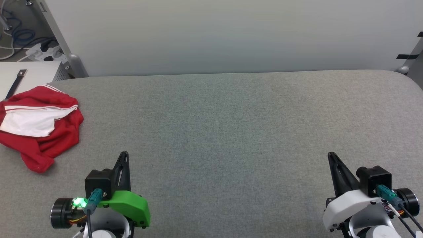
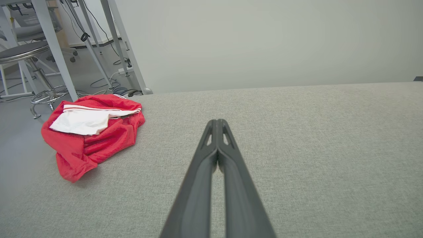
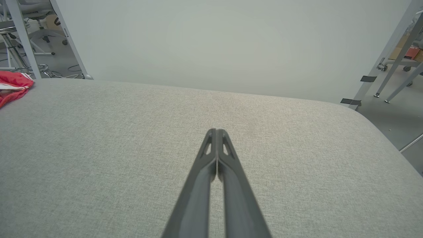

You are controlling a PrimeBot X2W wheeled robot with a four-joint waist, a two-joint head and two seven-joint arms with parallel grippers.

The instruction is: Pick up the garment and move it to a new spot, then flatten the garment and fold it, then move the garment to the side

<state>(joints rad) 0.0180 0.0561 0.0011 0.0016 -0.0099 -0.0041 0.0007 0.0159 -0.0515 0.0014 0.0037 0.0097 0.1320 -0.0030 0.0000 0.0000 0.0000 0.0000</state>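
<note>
garment is a crumpled heap at the worktop's far-left corner, hard against the left edge; can't tell if it overhangs. Its long axis runs roughly far edge to near edge, skewed a bit. A red lobe points at the near edge. A white sleeve panel lies on top, its striped trim on the far side. No lettering is visible.

left gripper: jaws together, holding nothing, over the near edge, apart from the heap and to its right. right gripper: jaws together, holding nothing, near edge, right side, well apart from the garment.

The run of worktop from either gripper to the heap is bare grey fabric. A pale wall panel stands behind the far edge. Off the far-left corner: frame legs, a stool, cables and a power strip on the floor.
</note>
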